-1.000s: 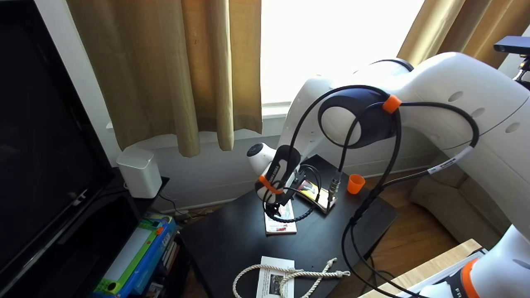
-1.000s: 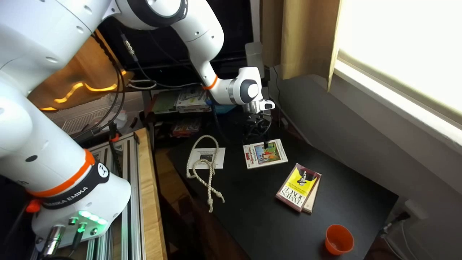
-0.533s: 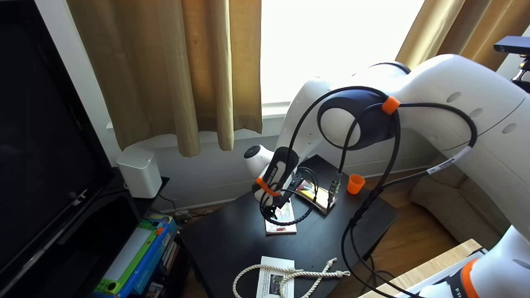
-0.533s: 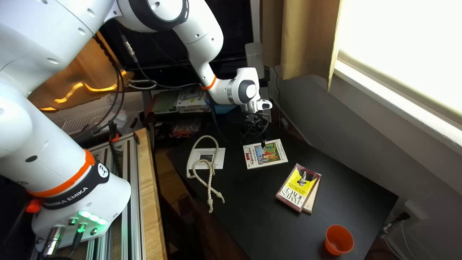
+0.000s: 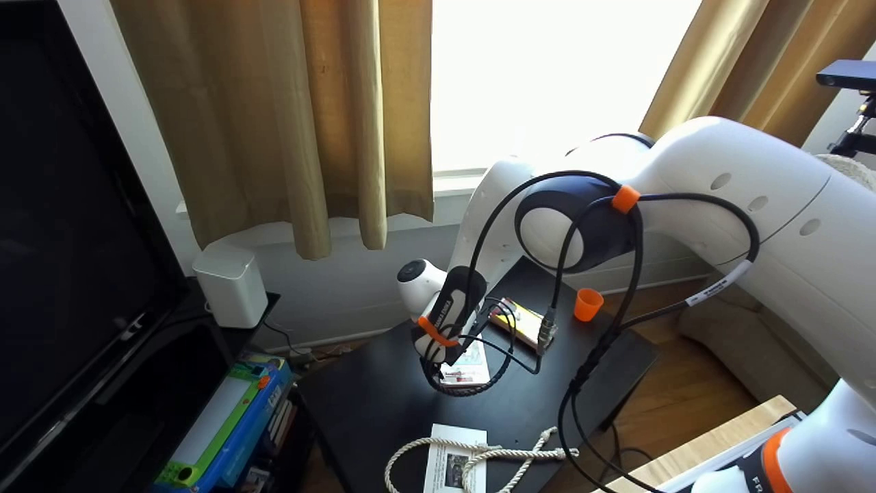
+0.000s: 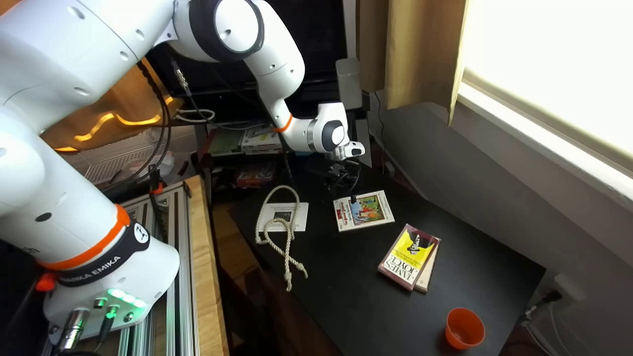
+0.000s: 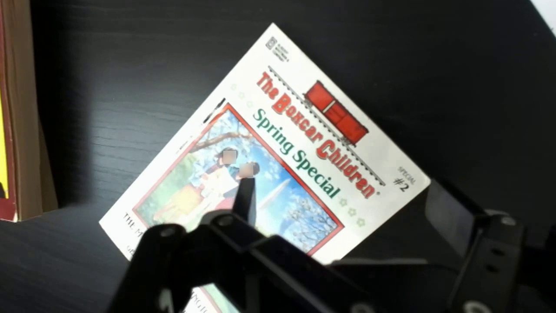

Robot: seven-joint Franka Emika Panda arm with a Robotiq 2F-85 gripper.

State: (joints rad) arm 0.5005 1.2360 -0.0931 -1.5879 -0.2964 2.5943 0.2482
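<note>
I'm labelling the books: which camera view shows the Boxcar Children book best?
The wrist view: the Boxcar Children book appears large and its title reads clearly, though the gripper hides part of it. Both exterior views show it small: in an exterior view, the book nearly whole; in an exterior view, the book partly hidden.

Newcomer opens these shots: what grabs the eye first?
Probably the big white arm, reaching over the black table in both exterior views. Then the Boxcar Children book lying on that table, partly hidden by the open gripper in the wrist view. The bright orange cup also pops, upright near the table's edge.
</note>
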